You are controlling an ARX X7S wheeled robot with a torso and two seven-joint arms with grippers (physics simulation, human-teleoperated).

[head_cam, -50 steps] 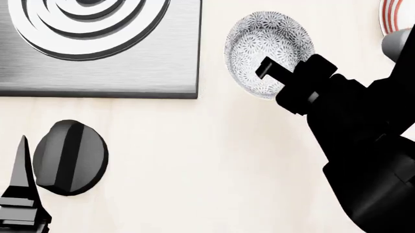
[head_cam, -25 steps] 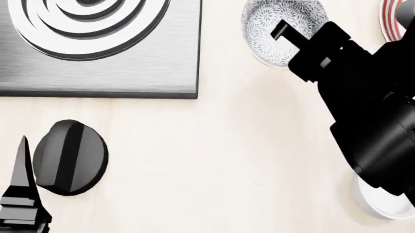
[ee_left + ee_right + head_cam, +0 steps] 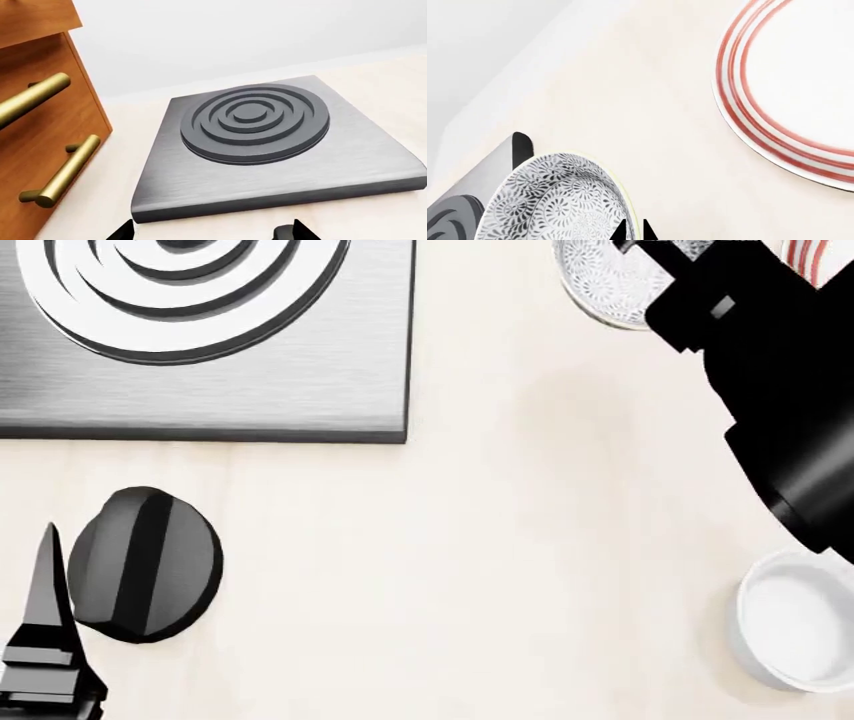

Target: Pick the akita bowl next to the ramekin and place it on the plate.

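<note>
At the top right of the head view, the right gripper [image 3: 638, 248] has carried the akita bowl [image 3: 607, 278] further up and to the right than half a second ago, when the bowl showed nearly whole; only its lower part is now inside the picture. With the black arm gone that way too, the ramekin [image 3: 797, 630] at the lower right, which was half hidden under the arm, is now uncovered. It sits on the pale counter [image 3: 467, 570], well apart from the bowl. A sliver of the plate [image 3: 806, 258] with its red rings shows at the top right edge, just beside the arm.

From the right wrist view, the two dark fingertips [image 3: 624, 233] sit close together on the bowl's rim [image 3: 617, 200], one to each side of it, so the gripper is clamped on the bowl. The bowl is tilted, and the plate lies apart from it across bare counter.

Nothing on the left has changed: the left gripper [image 3: 210, 232] hangs before the burner block [image 3: 267, 145], and only the tips of its two fingers show, set wide apart, holding nothing. A wooden cabinet [image 3: 40, 115] with brass handles stands beside the block, and a black knob [image 3: 144, 564] lies on the counter near the left arm.
</note>
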